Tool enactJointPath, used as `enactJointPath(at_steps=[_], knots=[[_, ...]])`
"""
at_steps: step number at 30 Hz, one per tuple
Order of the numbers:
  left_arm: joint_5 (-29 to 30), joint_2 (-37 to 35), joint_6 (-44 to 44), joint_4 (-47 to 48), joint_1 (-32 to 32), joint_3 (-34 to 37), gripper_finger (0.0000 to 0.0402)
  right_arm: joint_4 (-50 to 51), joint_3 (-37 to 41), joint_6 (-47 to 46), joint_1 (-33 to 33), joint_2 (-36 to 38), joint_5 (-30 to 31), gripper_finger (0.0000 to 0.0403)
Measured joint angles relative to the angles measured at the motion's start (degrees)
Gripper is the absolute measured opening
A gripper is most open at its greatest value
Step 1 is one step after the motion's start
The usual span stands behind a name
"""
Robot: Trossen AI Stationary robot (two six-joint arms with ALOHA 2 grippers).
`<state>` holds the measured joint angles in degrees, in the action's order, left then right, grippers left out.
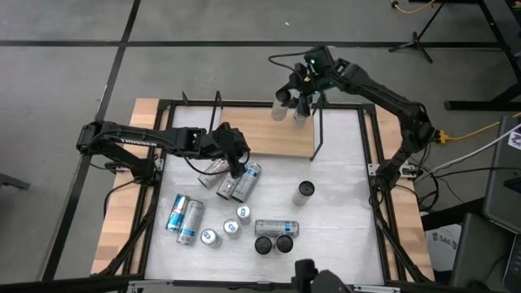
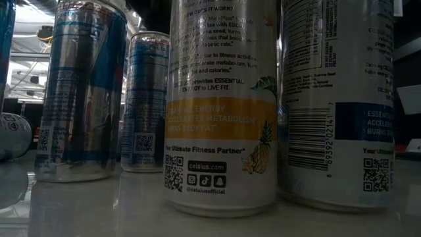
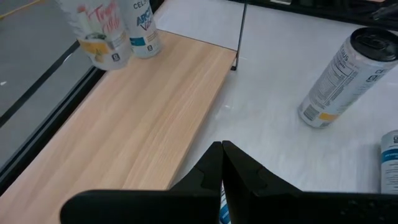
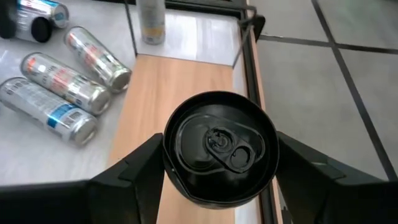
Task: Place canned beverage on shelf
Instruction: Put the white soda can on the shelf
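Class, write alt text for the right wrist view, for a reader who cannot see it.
The right gripper holds an upright black-topped can over the near end of the light wooden shelf. Three silver cans lie on their sides on the white table beside the shelf, and another can stands beyond it.

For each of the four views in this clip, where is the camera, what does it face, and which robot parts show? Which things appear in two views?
High: overhead, straight down on the white table; both arms, left gripper over lying cans.
Low: tabletop level, facing upright cans; no robot parts.
Left wrist: over the shelf; its shut fingers show.
Right wrist: looks down on the black-topped can its right gripper holds.
Shared: shelf, in both wrist views and high view.
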<state>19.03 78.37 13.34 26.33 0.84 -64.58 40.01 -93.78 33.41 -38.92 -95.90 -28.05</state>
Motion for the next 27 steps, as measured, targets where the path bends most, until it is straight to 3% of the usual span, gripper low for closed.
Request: enactJointPath(at_steps=[27], knots=[[0.0,0.0,0.2,-0.5,0.0,0.0,0.0,-12.5,13.0,1.7,-2.8,0.0,0.1,0.0239]])
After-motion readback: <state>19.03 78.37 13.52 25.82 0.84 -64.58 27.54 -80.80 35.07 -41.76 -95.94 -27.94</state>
